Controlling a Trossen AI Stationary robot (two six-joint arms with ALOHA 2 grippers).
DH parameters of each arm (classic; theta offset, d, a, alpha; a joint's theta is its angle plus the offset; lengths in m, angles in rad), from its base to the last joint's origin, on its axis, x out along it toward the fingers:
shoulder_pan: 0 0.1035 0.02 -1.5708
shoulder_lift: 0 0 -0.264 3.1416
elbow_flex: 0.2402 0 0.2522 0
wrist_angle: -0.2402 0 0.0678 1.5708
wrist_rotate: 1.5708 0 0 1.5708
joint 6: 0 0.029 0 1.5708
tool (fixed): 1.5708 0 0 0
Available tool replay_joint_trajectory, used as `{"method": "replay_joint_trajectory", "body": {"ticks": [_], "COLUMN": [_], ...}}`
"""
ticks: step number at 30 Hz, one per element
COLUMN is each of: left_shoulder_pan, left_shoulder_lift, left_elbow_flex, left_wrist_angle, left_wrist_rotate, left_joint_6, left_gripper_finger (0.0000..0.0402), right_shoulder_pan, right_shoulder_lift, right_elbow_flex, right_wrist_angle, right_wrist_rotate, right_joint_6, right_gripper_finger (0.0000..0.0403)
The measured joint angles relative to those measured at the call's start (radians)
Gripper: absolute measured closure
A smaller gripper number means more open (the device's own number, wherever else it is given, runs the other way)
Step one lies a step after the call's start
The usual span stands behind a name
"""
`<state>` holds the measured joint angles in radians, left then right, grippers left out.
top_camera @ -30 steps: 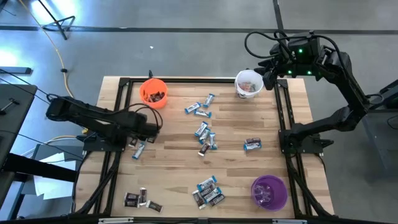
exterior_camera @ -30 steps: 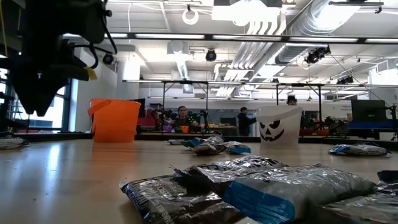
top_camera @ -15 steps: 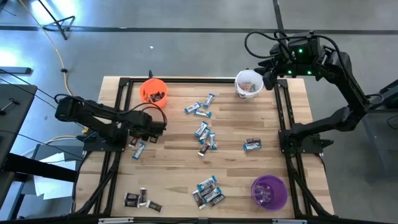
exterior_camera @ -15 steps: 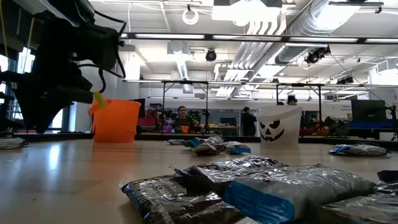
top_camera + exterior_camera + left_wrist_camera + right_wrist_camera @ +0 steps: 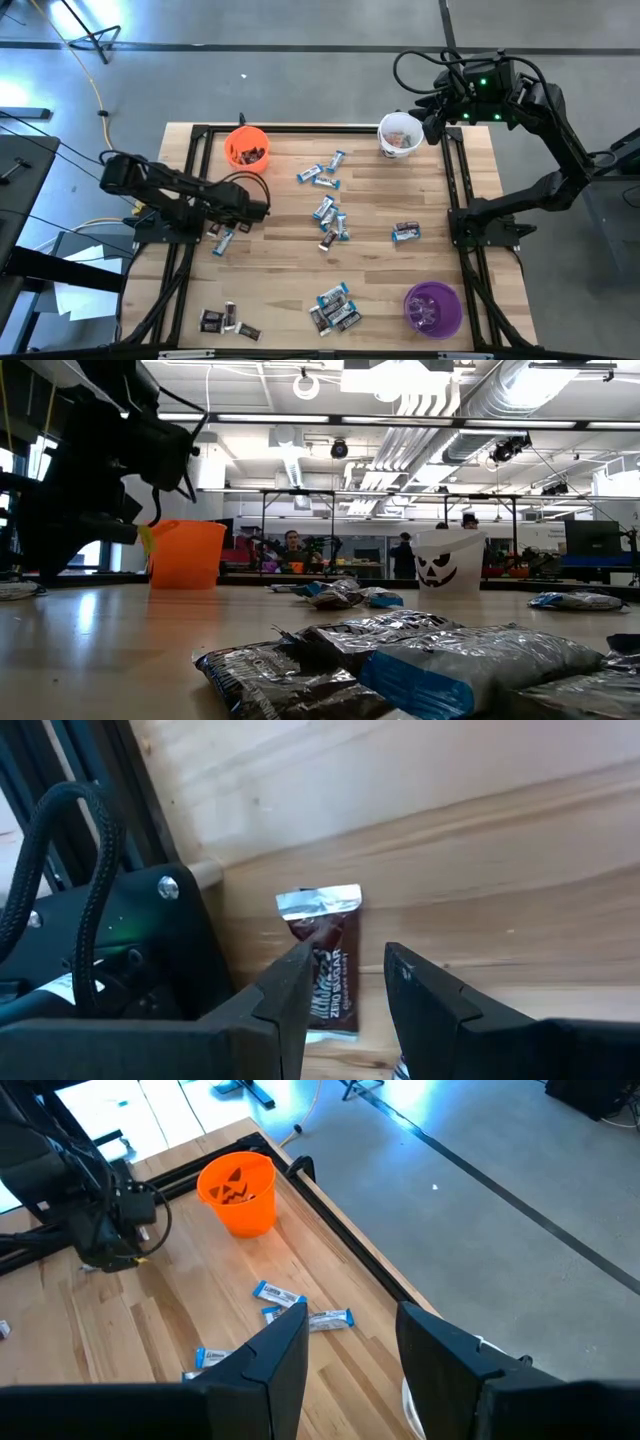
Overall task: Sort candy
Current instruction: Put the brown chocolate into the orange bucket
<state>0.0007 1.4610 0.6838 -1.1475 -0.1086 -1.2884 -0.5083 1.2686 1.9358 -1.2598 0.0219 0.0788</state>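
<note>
The left gripper [image 5: 345,985] hovers low over the pale wooden bench [image 5: 380,300] just below the orange plastic cup [image 5: 246,148], jaws spread and empty. A dark brown wrapped candy [image 5: 326,960] lies flat beneath them, beside the black frame rail [image 5: 180,260]. Blue-and-white candies [image 5: 330,215] lie scattered right of the orange cup. The right gripper [image 5: 350,1340], jaws spread, waits above the white cup [image 5: 399,135].

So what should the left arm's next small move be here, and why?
Probably lower straight down and close on the dark brown candy. The left gripper hangs open over it, one finger on each side, by the table's left edge. The right gripper waits, open, by the white cup.
</note>
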Motion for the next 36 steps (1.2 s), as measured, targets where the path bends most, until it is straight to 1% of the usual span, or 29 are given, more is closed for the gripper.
{"method": "replay_joint_trajectory", "body": {"ticks": [8,11,13,16,19,22,31,36], "left_shoulder_pan": [-0.035,-0.054,-0.067,-0.085,-0.105,-0.118,-0.111,-0.11], "left_shoulder_lift": [0.063,0.095,0.115,0.141,0.131,0.103,0.026,-0.018], "left_elbow_flex": [0.0,0.0,0.0,-0.006,-0.044,-0.074,-0.083,-0.084], "left_wrist_angle": [-0.001,-0.001,-0.001,0.007,0.069,0.111,0.142,0.183], "left_wrist_rotate": [0.002,0.002,0.002,0.025,0.052,0.072,0.058,0.051], "left_joint_6": [-0.001,-0.022,-0.053,-0.15,-0.211,-0.221,-0.226,-0.226], "left_gripper_finger": [0.0287,0.0287,0.0287,0.0287,0.0291,0.0308,0.0389,0.0397], "right_shoulder_pan": [0.0,0.0,0.0,0.0,0.0,0.0,0.0,0.0], "right_shoulder_lift": [0.0,0.0,0.0,0.0,0.0,0.0,0.0,0.0], "right_elbow_flex": [0.0,0.0,0.0,0.0,0.0,0.0,0.0,0.0], "right_wrist_angle": [0.0,0.0,0.0,0.0,0.0,0.0,0.0,0.0], "right_wrist_rotate": [0.0,0.0,0.0,0.0,0.0,0.0,0.0,0.0], "right_joint_6": [0.0,0.0,0.0,0.0,0.0,0.0,0.0,0.0], "right_gripper_finger": [0.0253,0.0253,0.0253,0.0253,0.0253,0.0253,0.0253,0.0253]}}
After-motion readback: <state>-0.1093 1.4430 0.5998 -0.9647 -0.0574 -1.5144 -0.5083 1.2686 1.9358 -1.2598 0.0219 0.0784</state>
